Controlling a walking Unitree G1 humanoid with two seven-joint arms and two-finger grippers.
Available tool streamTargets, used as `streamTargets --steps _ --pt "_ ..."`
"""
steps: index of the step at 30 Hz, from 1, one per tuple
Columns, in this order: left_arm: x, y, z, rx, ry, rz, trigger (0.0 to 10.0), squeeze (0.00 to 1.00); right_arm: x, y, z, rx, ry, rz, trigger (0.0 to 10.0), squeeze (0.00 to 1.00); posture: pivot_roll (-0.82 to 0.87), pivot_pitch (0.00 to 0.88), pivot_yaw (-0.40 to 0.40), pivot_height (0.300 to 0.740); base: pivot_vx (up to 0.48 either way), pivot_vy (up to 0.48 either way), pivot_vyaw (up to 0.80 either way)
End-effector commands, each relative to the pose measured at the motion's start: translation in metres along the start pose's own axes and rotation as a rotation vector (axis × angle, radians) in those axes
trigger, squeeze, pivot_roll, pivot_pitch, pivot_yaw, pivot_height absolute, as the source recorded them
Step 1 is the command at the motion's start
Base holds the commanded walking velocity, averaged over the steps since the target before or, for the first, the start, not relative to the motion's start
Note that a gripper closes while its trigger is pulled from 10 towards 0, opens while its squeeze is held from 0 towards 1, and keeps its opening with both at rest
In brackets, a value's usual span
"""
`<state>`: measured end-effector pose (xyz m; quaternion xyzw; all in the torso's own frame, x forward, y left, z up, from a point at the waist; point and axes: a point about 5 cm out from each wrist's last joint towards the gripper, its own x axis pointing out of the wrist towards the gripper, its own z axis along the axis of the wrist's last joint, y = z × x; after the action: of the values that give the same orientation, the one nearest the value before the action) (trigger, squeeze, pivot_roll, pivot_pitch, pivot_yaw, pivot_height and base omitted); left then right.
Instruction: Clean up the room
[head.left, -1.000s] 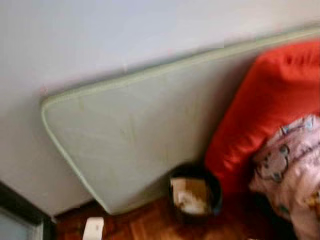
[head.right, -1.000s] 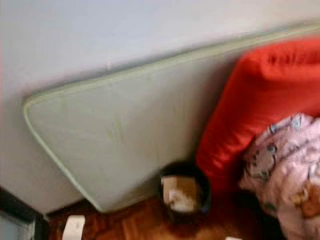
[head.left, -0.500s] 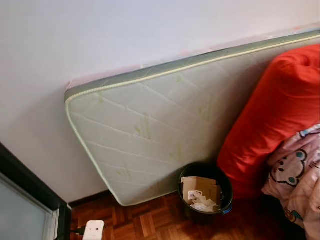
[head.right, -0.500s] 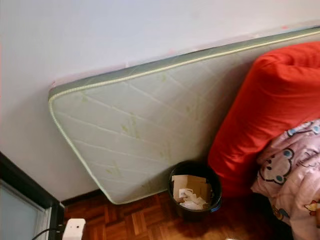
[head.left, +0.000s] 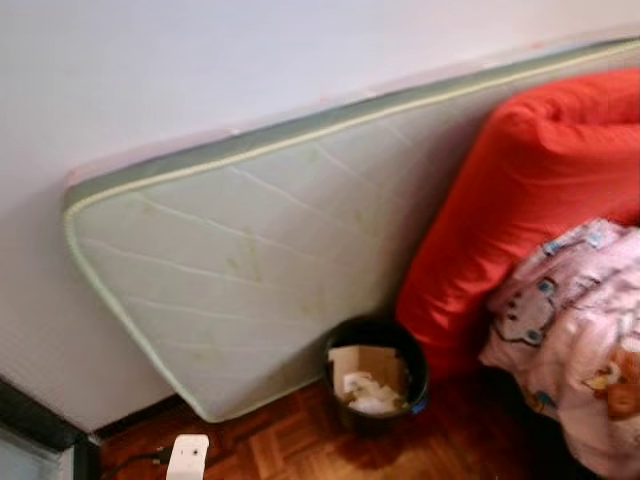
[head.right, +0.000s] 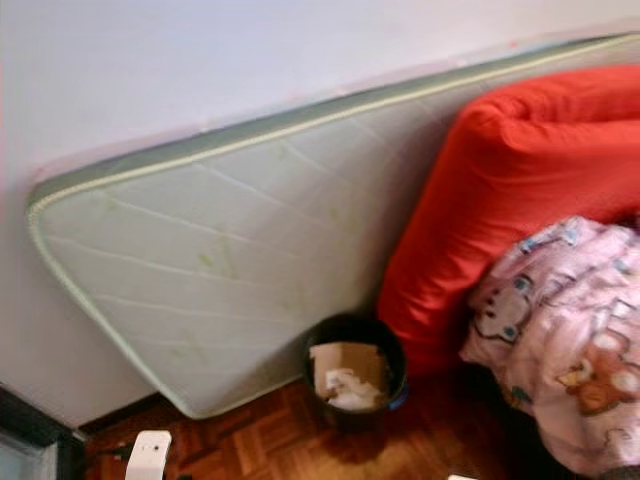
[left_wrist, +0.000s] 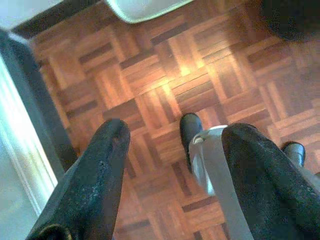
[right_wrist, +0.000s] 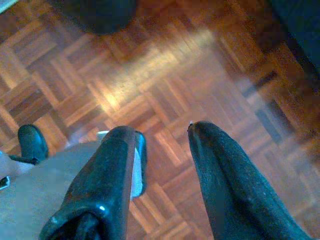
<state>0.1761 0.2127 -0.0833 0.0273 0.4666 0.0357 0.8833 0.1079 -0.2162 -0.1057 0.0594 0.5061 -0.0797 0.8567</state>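
A small black waste bin (head.left: 375, 388) with cardboard and crumpled paper in it stands on the parquet floor (head.left: 300, 450), against a pale green mattress (head.left: 260, 270) that leans on the white wall. A big red cushion (head.left: 520, 200) and a pink cartoon-print blanket (head.left: 575, 340) lie to the right of the bin. My left gripper (left_wrist: 172, 150) hangs open above bare parquet, nothing between its fingers. My right gripper (right_wrist: 160, 140) is open too, over the floor, holding nothing.
A white part of my left gripper shows at the lower left. A dark door frame (head.left: 35, 430) runs along the left edge. The robot's own feet (left_wrist: 190, 132) show below the left gripper.
The camera has swung, so the whole scene sits further left than half a second ago. The bin, mattress and cushion have not moved themselves.
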Motion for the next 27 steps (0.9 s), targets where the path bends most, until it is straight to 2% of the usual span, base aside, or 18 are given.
streamTargets --steps 1,14,27 --pt "-0.0002 0.0017 -0.0014 0.024 0.013 0.003 10.0 0.00 -0.0002 -0.0003 -0.0013 -0.006 0.008 -0.001 10.0 0.00 -0.09 0.000 0.022 0.734 0.000 0.000 -0.80" --pt "-0.0003 0.0012 -0.0019 0.056 0.018 -0.009 10.0 0.00 -0.0004 -0.0004 -0.0026 0.002 0.012 -0.007 10.0 0.00 -0.10 0.000 0.029 0.734 0.000 0.000 -0.79" --pt "-0.0004 -0.0001 -0.0029 0.054 0.020 -0.013 10.0 0.00 -0.0006 -0.0011 -0.0032 -0.006 0.017 -0.007 10.0 0.00 -0.13 0.000 0.032 0.734 0.000 0.000 -0.78"
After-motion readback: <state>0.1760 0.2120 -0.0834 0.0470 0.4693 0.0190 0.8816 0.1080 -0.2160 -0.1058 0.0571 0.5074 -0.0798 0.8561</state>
